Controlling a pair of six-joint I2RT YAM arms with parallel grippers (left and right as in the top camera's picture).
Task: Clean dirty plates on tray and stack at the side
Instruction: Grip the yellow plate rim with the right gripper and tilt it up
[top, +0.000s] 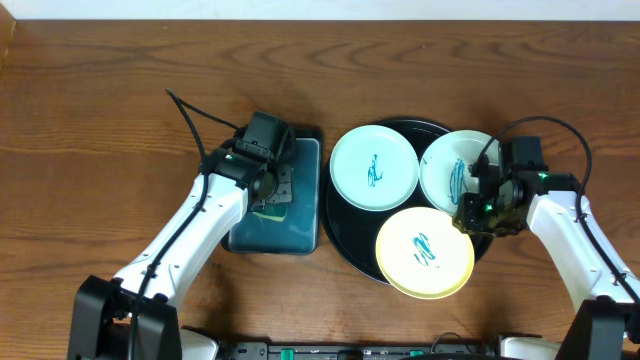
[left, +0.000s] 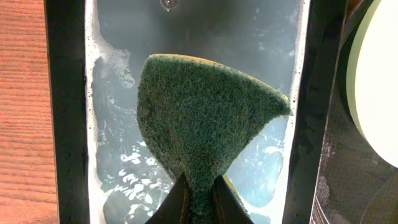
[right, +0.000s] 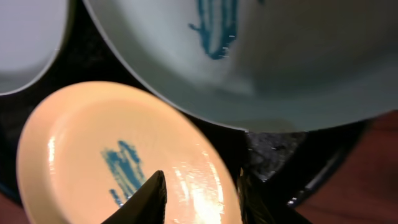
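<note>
Three plates with teal scribbles lie on the round black tray (top: 345, 240): a mint plate (top: 373, 167), a white plate (top: 455, 170) and a yellow plate (top: 424, 252). My left gripper (left: 200, 200) is shut on a green sponge (left: 199, 118) just above the teal tray (top: 300, 225); in the overhead view that gripper (top: 268, 185) sits over the teal tray. My right gripper (right: 199, 202) is open, its jaws straddling the right rim of the yellow plate (right: 112, 155), just below the white plate (right: 280, 62). In the overhead view this gripper (top: 478, 208) hovers between those two plates.
The teal tray (left: 112, 124) holds soapy water and foam. It stands right against the black tray's (left: 336, 180) left side, with the mint plate's (left: 373, 81) edge close by. Bare wooden table (top: 100, 120) surrounds both trays.
</note>
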